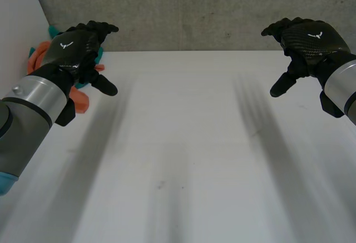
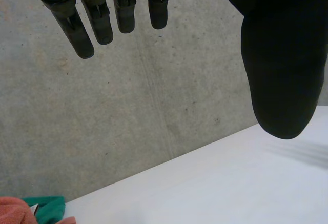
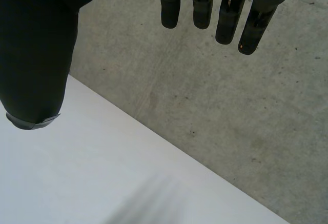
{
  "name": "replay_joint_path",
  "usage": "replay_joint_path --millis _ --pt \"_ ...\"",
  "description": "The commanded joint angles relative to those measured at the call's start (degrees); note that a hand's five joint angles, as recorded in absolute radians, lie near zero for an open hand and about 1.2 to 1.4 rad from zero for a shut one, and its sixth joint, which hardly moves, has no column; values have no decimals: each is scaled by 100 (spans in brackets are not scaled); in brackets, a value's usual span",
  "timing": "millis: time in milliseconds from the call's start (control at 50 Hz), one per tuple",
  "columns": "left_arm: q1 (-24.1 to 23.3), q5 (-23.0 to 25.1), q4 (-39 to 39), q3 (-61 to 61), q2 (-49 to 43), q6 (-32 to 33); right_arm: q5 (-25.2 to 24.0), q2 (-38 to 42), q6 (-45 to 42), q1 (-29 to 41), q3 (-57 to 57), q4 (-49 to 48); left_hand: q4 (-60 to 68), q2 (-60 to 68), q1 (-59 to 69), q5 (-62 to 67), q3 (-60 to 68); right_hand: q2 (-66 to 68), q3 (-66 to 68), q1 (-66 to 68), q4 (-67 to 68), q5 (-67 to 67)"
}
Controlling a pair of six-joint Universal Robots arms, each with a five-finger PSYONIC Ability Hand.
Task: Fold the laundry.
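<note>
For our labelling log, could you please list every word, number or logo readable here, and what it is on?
No words or numbers are readable.
Black left hand: small white winged emblem on its back, no letters.
Black right hand: the same emblem, no letters.
Orange and teal cloth pile: a white speck, perhaps a tag, too small to read.

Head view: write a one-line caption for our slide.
Open left hand and right hand hover over the white table; orange-and-teal laundry bunched at its far left corner.
</note>
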Motion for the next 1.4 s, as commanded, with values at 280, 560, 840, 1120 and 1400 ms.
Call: replay_joint_path --millis 280,560,840,1120,1400 --pt "1431 48 896 1857 -2847 1893 10 105 -9 3 132 -10 -150 -171 -186 -261 -196 -525 -556 -187 -567 -474" --pt "2390 1094 1371 4047 -5581 3387 37 413 -246 178 159 -27 -62 -82 -98 -173 -108 -525 -556 -187 -567 -474" --pt "2451 1823 1292 4363 -5916 3449 37 431 -272 178 176 -27 6075 6055 6039 5965 6030 -525 -556 -187 -567 -474" --pt "2215 1911 1546 3311 -4881 3458 37 431 -272 178 185 -27 6850 6829 6814 6739 6804 -525 -556 -187 -567 -474" --pt "370 2534 1090 691 -1830 947 54 422 -273 135 97 -27 6850 6829 6814 6739 6804 -525 -556 -187 -567 -474"
